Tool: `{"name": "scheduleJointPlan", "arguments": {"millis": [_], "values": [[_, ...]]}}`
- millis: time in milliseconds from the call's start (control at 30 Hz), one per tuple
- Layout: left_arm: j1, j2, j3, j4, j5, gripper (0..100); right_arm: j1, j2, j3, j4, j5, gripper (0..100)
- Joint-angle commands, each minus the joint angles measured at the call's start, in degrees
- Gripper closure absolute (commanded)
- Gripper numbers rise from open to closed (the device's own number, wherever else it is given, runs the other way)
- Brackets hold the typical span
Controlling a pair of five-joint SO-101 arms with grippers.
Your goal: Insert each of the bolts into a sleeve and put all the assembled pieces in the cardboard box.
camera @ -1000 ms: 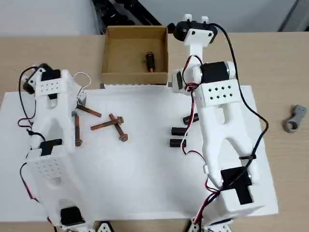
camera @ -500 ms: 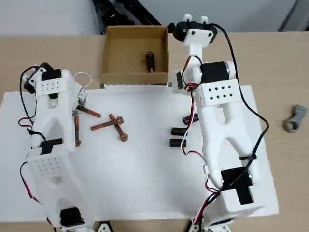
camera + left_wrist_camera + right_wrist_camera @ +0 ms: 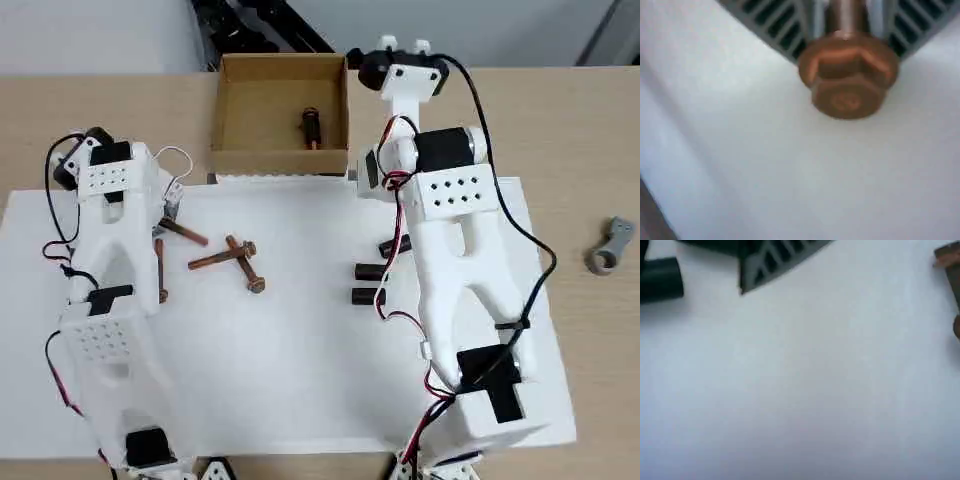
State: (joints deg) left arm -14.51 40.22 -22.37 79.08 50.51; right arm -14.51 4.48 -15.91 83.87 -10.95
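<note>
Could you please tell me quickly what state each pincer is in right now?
Left pincer: closed on a copper bolt.
Right pincer: cannot be told whether it is open or closed.

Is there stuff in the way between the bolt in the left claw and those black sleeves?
Yes. Two loose bolts lie crossed on the white sheet, between the held bolt and the sleeves. They lie flat, so lifting the held bolt over them would probably clear them.
</note>
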Motion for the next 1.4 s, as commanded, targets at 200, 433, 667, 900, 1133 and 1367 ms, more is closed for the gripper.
{"name": "scheduleJointPlan", "arguments": {"millis": [200,433,667,900,1133,1367], "values": [[2.37,0.88,-0.04,2.64,-1.67,99,0.31,-1.19,-2.64,3.21,-0.18,87.6],[6.77,-8.44,0.04,3.69,-3.25,100,0.31,-4.62,-2.81,3.47,-0.44,87.6],[9.32,-24.44,0.31,4.04,-10.81,100,0.31,-10.24,-2.20,11.91,-0.44,87.4],[9.41,-37.54,0.31,8.09,-16.26,100,2.15,-12.62,10.02,11.47,-1.76,87.3],[9.41,-50.64,0.31,10.81,-21.98,100,1.89,-12.44,21.89,0.22,-18.73,87.3],[9.32,-59.69,0.31,14.07,-22.51,100,1.89,-12.44,31.03,-16.75,-31.47,87.2]]}}
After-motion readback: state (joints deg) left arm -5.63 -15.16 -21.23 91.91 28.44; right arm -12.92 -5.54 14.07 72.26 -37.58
